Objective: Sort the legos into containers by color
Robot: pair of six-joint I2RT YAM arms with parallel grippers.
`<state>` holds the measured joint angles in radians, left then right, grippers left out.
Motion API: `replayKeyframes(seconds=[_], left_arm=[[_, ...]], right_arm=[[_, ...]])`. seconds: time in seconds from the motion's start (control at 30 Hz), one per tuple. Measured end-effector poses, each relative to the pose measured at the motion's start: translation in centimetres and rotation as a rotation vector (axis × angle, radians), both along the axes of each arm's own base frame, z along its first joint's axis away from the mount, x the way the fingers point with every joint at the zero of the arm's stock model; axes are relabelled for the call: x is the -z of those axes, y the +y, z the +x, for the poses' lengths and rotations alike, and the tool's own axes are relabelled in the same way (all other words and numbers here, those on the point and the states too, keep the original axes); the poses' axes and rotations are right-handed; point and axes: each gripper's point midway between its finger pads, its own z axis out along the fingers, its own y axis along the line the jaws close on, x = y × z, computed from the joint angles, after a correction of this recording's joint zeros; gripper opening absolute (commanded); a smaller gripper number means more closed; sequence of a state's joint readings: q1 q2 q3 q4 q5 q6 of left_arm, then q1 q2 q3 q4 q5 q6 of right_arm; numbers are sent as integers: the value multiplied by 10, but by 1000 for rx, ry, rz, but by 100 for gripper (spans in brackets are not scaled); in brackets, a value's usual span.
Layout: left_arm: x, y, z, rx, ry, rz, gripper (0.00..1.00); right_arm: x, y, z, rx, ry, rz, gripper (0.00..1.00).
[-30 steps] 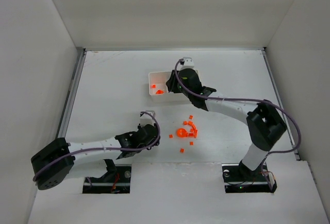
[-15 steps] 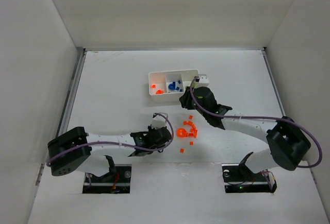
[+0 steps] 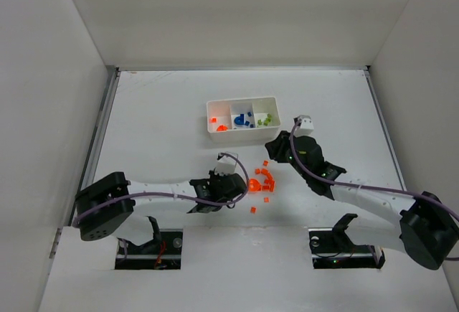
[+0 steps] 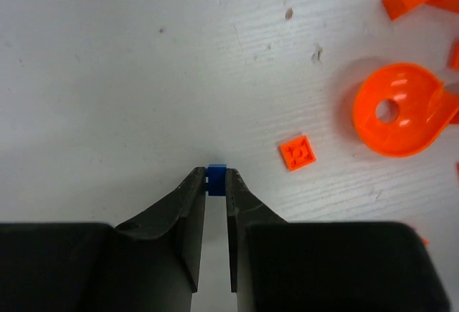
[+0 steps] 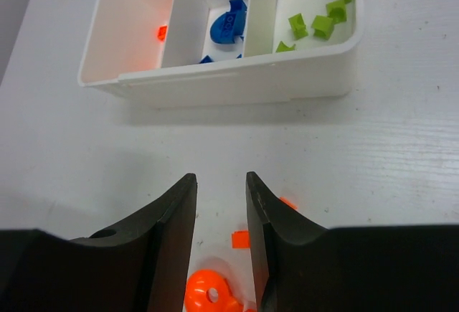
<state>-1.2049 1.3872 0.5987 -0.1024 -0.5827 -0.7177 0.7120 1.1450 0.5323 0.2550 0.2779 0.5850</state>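
Fingers (image 4: 192,201) of the left gripper (image 4: 216,184) pinch a tiny blue brick (image 4: 216,176) at their tips, low at the table (image 4: 107,54), w/ a flat orange square (image 4: 297,153) and a round orange piece (image 4: 398,122) just beside. Right gripper (image 5: 221,190) hangs spread, nothing btwn, near the tray (image 5: 237,86): orange left, blue mid, green right. We see loose orange bricks (image 3: 264,179) on the table btwn the arms.
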Motion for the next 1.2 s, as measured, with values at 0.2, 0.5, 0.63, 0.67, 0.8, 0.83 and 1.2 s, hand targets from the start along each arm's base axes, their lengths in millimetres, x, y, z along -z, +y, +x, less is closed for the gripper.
replayKeyframes(seconds=[0.2, 0.5, 0.63, 0.67, 0.8, 0.83, 1.2], left_arm=[[-62, -21, 63, -78, -94, -167, 11], [-124, -71, 197, -109, -215, -327, 15], [-107, -78, 237, -119, -201, -309, 29], [-101, -77, 242, -124, -192, -303, 32], [-93, -72, 245, -128, -176, -279, 33], [-95, -74, 243, -122, -180, -281, 33], [-129, -60, 149, -19, -241, -326, 32]], right_arm=[[14, -11, -11, 19, 25, 17, 35], [35, -19, -19, 37, 57, 4, 33], [32, -17, -18, 34, 47, 10, 34], [32, -16, -19, 32, 44, 11, 34], [33, -14, -19, 27, 42, 6, 35], [36, -14, -19, 29, 48, 0, 35], [73, -5, -25, 9, 134, -96, 46]])
